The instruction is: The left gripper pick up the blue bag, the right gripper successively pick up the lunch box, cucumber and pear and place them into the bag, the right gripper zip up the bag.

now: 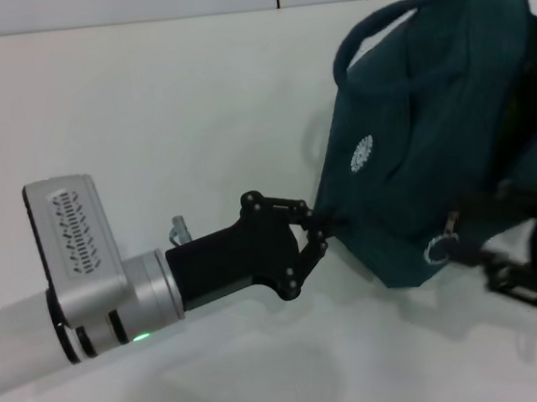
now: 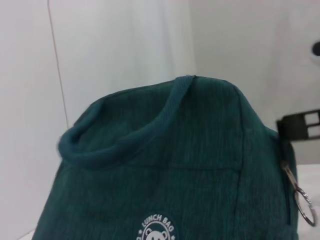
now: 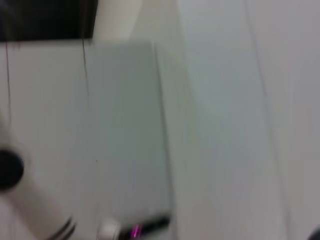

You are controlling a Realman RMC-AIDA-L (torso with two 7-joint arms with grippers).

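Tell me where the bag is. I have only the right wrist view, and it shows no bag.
Observer: In the head view, the dark teal lunch bag is on the right side of the white table.
Operator: Report what is holding it.
Observer: The left gripper is pinched shut on the bag's lower left edge.
Operator: Locate my right gripper.
Observer: The right gripper is at the bag's lower right corner, close to the zipper's ring pull. I cannot tell whether it touches the pull.
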